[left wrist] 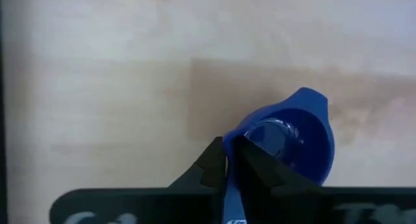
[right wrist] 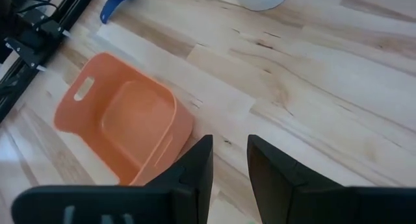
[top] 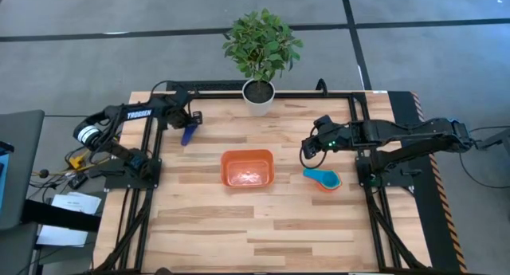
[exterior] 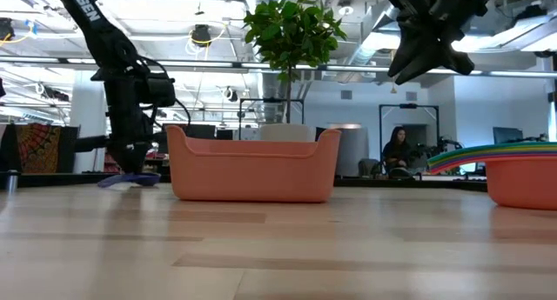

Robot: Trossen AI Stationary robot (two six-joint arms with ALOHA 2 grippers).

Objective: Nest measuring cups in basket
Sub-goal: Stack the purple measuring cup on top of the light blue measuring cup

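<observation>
Your left hand is clamped on the light, stiff dark blue cup's handle, well left of the basket; right hand apart.

Open-plan lab: exposed ceiling ducts, monitors, seated person.

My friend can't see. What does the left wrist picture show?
The left gripper is shut on the handle of a dark blue measuring cup, whose round bowl faces up over the pale wooden table. Nothing else is in view.
</observation>
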